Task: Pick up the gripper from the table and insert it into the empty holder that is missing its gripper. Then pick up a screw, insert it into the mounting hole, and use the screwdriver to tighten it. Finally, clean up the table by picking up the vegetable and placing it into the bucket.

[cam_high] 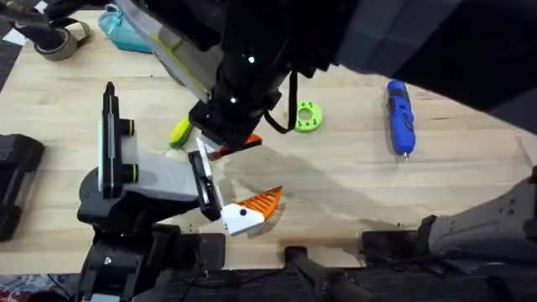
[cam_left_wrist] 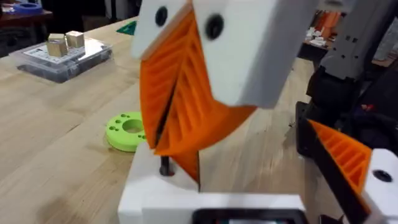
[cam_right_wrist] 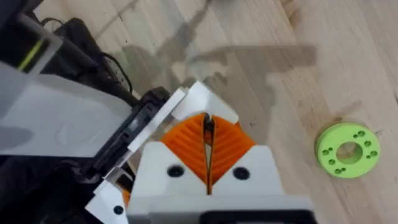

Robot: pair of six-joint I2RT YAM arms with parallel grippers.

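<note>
The right arm's fingers point(cam_right_wrist: 207, 146) were clamped on a screw point(cam_right_wrist: 200, 102), holding it at the mounting hole of the left arm's holder. The left arm's fingers point(cam_left_wrist: 177, 106) were apart, empty, near a green disc point(cam_left_wrist: 126, 130).
</note>
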